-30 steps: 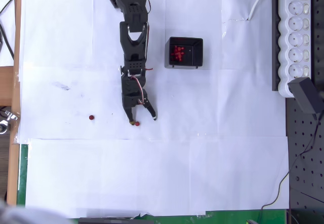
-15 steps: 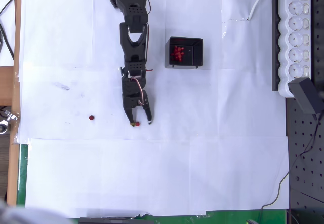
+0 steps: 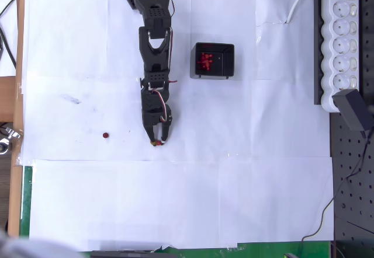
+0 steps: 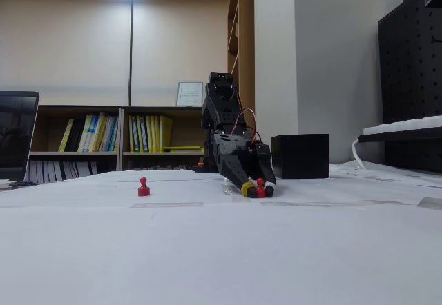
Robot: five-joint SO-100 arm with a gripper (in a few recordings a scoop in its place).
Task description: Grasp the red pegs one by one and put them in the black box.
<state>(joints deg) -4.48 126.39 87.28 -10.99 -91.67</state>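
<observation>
I am seeing the gripper (image 3: 158,141) pinching a red peg (image 4: 260,189) on the surface (image 3: 234,199); another peg (image 3: 105,135) is standing left, the black box (image 3: 214,60) farther right.

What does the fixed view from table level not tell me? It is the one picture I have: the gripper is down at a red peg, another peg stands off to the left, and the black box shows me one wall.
Observer: From overhead, the black box already holds a cluster of red pegs.
Operator: Is the loose peg nearer me than the gripper?
Observer: Overhead, the loose peg lies almost level with the fingertips, well to their left on the white paper.
Operator: Are the fingers around the other peg?
Observer: Overhead, the gripper has its fingertips nearly together, with the red peg just showing between them.
Operator: And the box?
Observer: It sits to the right of the arm's middle.
</observation>
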